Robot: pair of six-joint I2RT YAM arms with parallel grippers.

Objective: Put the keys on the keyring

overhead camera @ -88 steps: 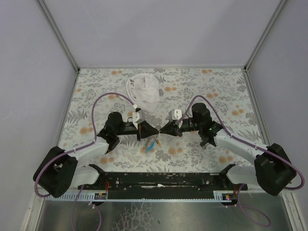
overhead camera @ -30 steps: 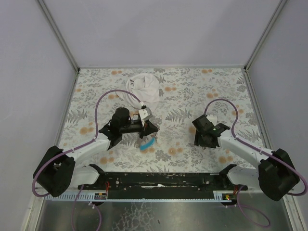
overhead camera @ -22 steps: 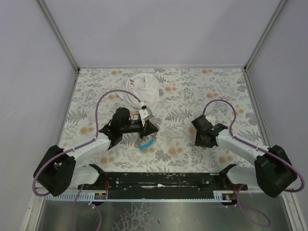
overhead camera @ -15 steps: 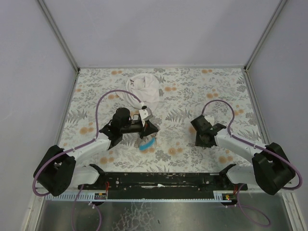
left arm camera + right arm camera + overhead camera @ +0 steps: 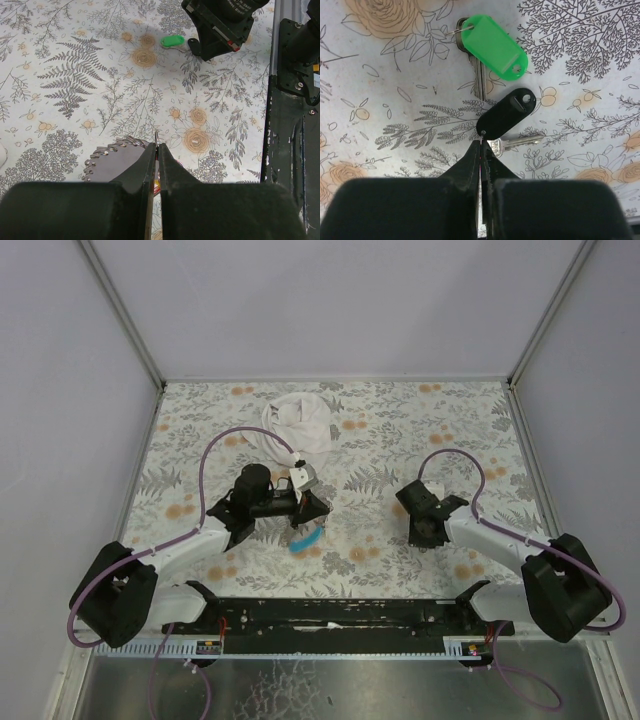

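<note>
My left gripper (image 5: 316,508) is shut on the thin metal keyring (image 5: 156,136), held a little above the table. Its grey strap (image 5: 107,161) and light-blue piece (image 5: 306,538) hang below. Red and yellow show between the jaws (image 5: 158,181). My right gripper (image 5: 419,532) is low over the table at the right. In the right wrist view, my right gripper (image 5: 481,145) is shut on the small wire ring of a black-tagged key (image 5: 508,114). A green-tagged key (image 5: 492,47) lies just beyond it, and also shows in the left wrist view (image 5: 172,41).
A crumpled white cloth (image 5: 298,425) lies at the back centre of the flowered table. The black base rail (image 5: 330,615) runs along the near edge. White side walls close in the table on three sides.
The two grippers were tip to tip at the centre. My right gripper has drawn back to the right and dropped onto the keys. My left gripper has turned, still holding the keyring.
</note>
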